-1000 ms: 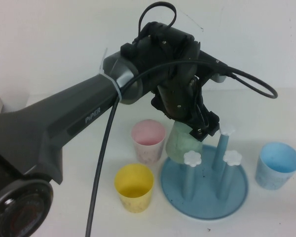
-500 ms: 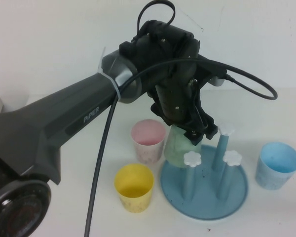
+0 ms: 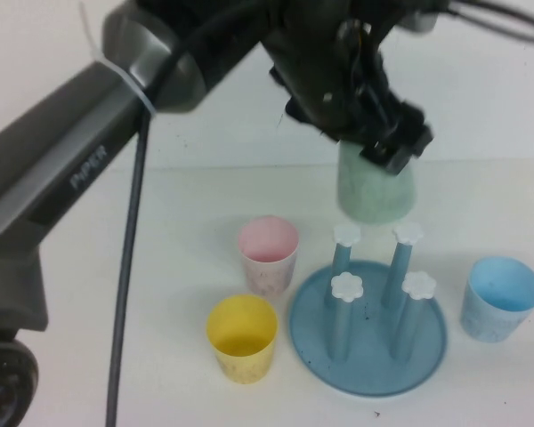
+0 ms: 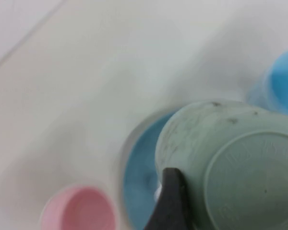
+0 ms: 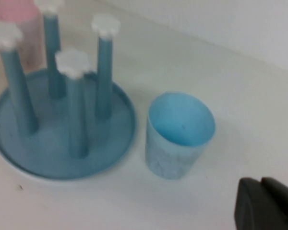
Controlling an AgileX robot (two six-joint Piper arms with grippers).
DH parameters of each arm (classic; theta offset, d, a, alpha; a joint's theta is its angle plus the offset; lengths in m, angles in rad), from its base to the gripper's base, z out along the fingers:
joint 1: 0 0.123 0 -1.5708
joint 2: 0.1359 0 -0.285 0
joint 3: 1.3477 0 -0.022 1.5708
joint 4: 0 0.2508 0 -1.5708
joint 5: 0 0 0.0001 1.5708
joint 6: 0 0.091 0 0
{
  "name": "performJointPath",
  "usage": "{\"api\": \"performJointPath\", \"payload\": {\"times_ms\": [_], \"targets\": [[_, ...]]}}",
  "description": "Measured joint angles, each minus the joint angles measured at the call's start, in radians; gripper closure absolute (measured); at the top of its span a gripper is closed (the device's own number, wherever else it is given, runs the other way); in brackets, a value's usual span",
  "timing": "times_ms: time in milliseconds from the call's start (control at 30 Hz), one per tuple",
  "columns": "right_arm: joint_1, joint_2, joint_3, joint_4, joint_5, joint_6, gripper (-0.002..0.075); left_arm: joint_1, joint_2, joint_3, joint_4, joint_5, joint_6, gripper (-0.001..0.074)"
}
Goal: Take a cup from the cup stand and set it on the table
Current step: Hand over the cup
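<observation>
My left gripper (image 3: 387, 142) is shut on the pale mint-green cup (image 3: 376, 187) and holds it upside down in the air, above the back pegs of the cup stand (image 3: 367, 351). All four white-capped pegs stand bare. In the left wrist view the cup (image 4: 230, 158) fills the lower right, with one dark finger (image 4: 170, 201) against its side and the blue stand tray (image 4: 137, 167) beneath. My right gripper (image 5: 261, 203) is shut and empty, high over the white table (image 3: 116, 267), near the light blue cup (image 5: 180, 134) and the stand (image 5: 53, 148).
A pink cup (image 3: 268, 253) stands left of the stand and a yellow cup (image 3: 241, 336) in front of it. A light blue cup (image 3: 499, 298) stands right of the stand. My left arm reaches across the upper left.
My left gripper has lifted the mint-green cup up off its peg and a little to the right. The peg that held it now stands bare.
</observation>
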Motion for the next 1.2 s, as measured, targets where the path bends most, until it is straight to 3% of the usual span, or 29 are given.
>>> {"api": "performJointPath", "payload": {"times_ms": [167, 267, 433, 567, 700, 967, 1200], "targets": [[0.0, 0.0, -0.068, 0.35, -0.008, -0.218, 0.0725, -0.002, -0.018, -0.13, -0.132, 0.013, 0.0, 0.0212], [0.0, 0.0, -0.121, 0.611, 0.023, -0.354, 0.0686, -0.002, -0.034, -0.199, -0.274, 0.017, 0.0, 0.0212], [0.0, 0.0, -0.175, 0.993, 0.094, -0.581, 0.0512, -0.002, -0.045, -0.261, -0.567, 0.021, 0.06, 0.0212], [0.0, 0.0, -0.178, 1.103, 0.097, -0.636, 0.035, -0.002, -0.047, -0.269, -0.749, 0.025, 0.123, 0.0212], [0.0, 0.0, -0.178, 1.13, 0.066, -0.638, 0.0281, -0.002, -0.047, -0.271, -0.825, 0.025, 0.139, 0.0212], [0.0, 0.0, -0.178, 1.212, -0.096, -0.599, 0.0274, -0.002, -0.047, -0.269, -0.841, 0.025, 0.151, 0.0212], [0.0, 0.0, -0.178, 1.265, -0.13, -0.646, 0.0321, -0.002, -0.047, -0.269, -0.893, 0.025, 0.152, 0.0212]]}}
